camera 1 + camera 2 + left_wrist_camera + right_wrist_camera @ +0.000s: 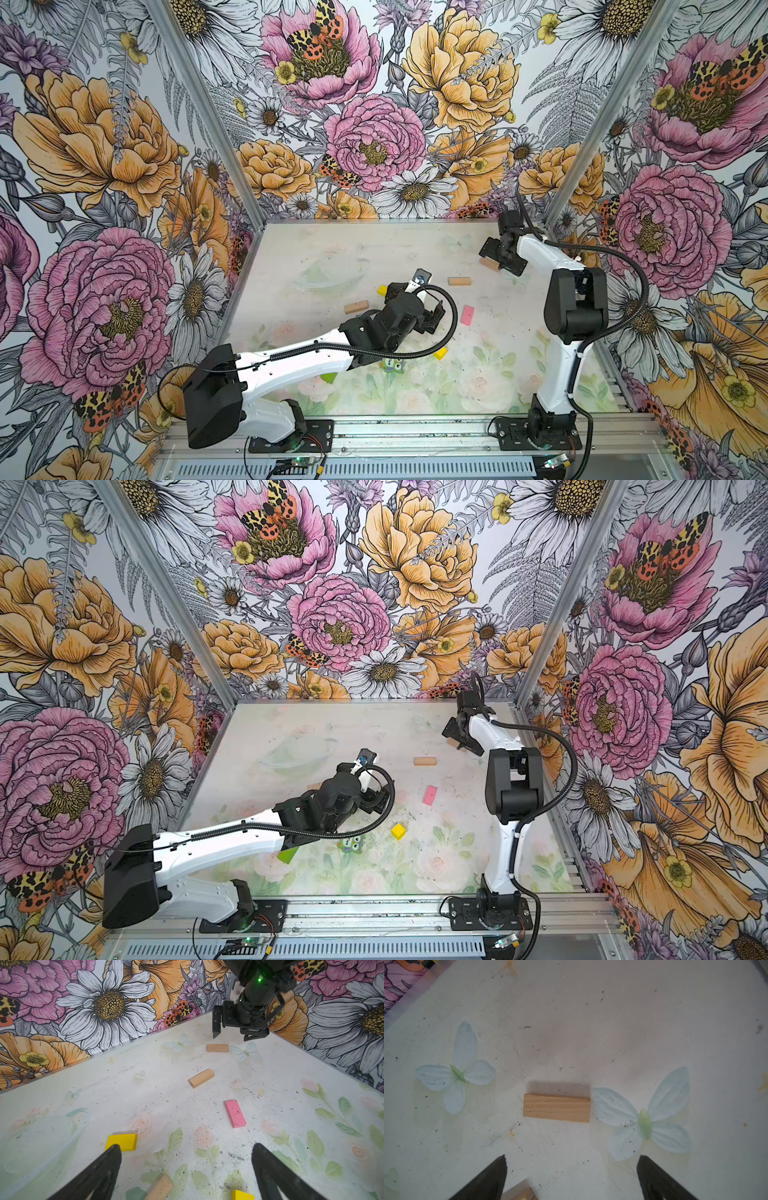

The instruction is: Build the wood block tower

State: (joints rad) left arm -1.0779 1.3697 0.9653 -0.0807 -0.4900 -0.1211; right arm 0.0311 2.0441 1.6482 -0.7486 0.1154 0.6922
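No tower exists yet. Every wood block I can find lies loose and flat on the pale flower-printed table (374,245), none resting on another. I judge this the opening step: fetching a first base piece.

The right gripper (500,259), at the upper right of the table in both top views, hangs over a plain tan wooden bar (556,1108). Its jaws are spread wide and hold nothing. In the right wrist view that bar lies mid-frame, ahead of the fingertips (496,1172) and apart from them.

The left gripper (187,1147) hovers at mid-table, equally wide apart and empty, with a flat yellow wooden block (122,1141) just beside one fingertip. A second tan bar (459,281), a third tan bar (356,307), a pink rectangular block (468,314), a small yellow cube (398,831), an owl-printed green block (351,845) and a lime-green block (288,854) lie scattered over the middle and lower table.

Next I would bring the right gripper forward and down until the bar sits between the jaws. Its length runs along the gap, so I'd probably turn the wrist a quarter to pinch the narrow sides, then carry it to a bare spot.
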